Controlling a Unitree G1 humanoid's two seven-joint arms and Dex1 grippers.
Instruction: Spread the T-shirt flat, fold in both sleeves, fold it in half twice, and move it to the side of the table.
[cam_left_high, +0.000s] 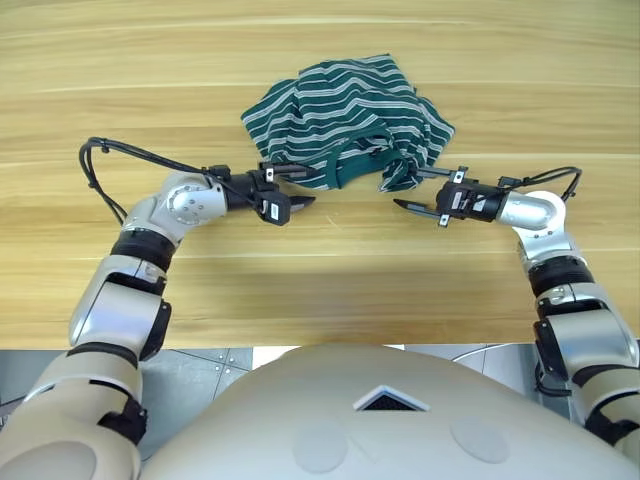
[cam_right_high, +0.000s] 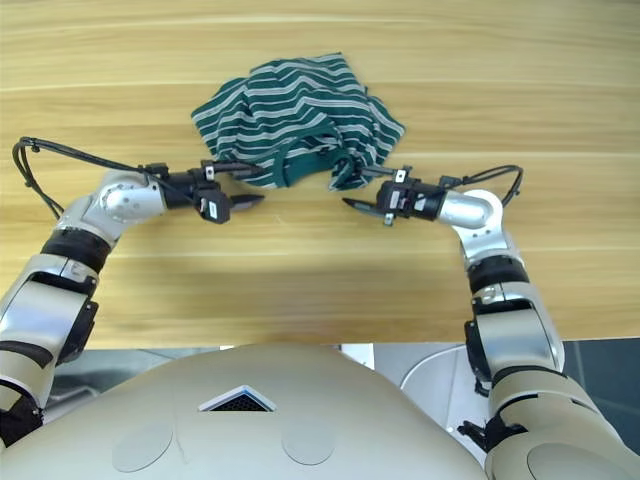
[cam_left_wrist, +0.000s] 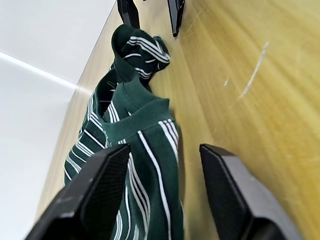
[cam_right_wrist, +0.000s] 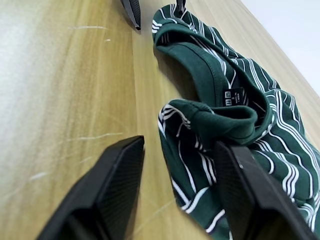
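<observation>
- Plainly, the T-shirt (cam_left_high: 345, 120), dark green with thin white stripes, lay crumpled in a heap on the wooden counter (cam_left_high: 300, 290), not spread flat and with no sleeve folded.
- The heap sat near the middle of the counter, on the far side of both hands from the robot.
- Its collar (cam_right_wrist: 210, 75) faced the robot, with a small label showing inside it.
- The left hand (cam_left_high: 308, 186) hung low over the counter at the heap's near left edge, pointing inward toward the other hand.
- Its two fingers (cam_left_wrist: 100, 185) were spread apart. A striped edge of the cloth lay in the gap between them, and they were not pinched on it.
- The right hand (cam_left_high: 410, 188) hung at the heap's near right corner, pointing inward.
- Its fingers (cam_right_wrist: 120, 175) were also spread wide. One was over bare wood and the other over the cloth, with a bunched, rolled piece of shirt between them, and nothing was clamped.
- The two hands faced each other across the front of the heap, apart from one another.
</observation>
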